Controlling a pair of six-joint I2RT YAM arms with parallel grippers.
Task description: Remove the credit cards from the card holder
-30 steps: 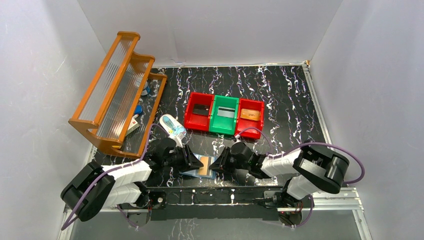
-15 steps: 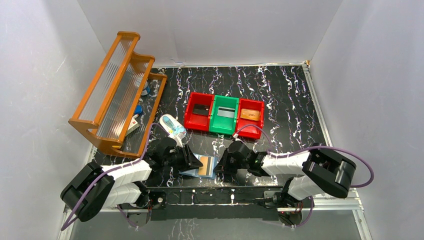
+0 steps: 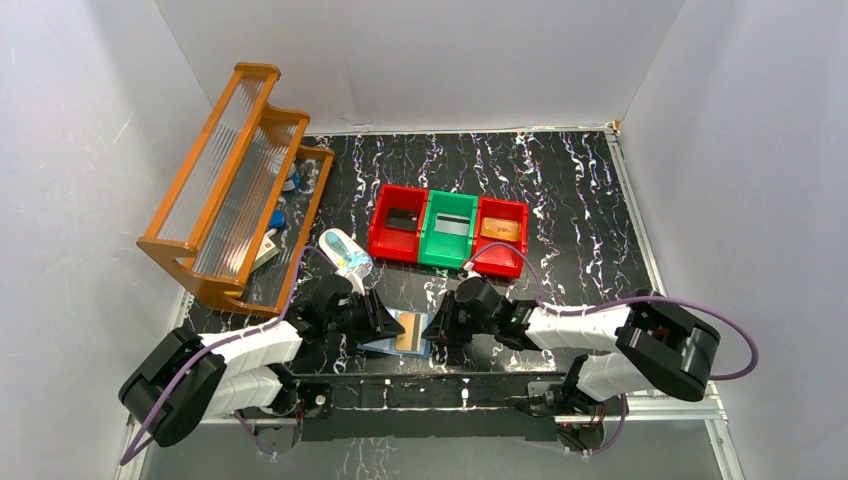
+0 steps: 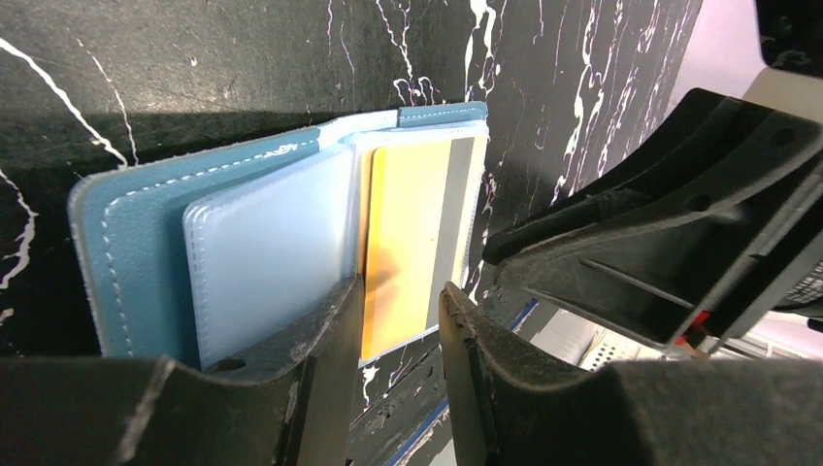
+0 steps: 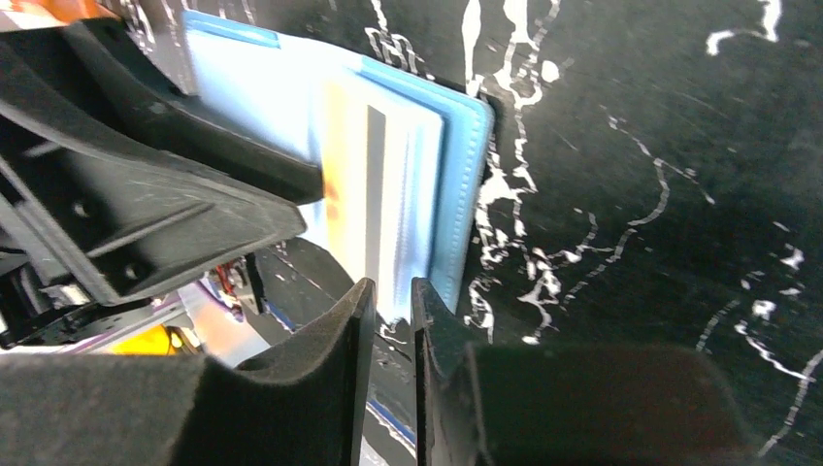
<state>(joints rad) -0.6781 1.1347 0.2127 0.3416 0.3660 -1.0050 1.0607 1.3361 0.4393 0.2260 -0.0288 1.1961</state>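
Both arms reach low along the near edge of the counter (image 3: 570,200), facing each other: left hand (image 3: 393,322) fingers parted, right hand (image 3: 433,328) fingers almost together.

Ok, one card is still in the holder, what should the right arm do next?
Probably ease the right gripper forward so its slightly parted jaws straddle the near end of the orange card, then close. The jaws sit just short of the holder, and the left gripper is at its opposite side.

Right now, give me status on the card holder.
Left hand open over the card holder. Right hand nearly shut at the tan-orange card, grip unclear. Card not yet out. Nothing blocking.
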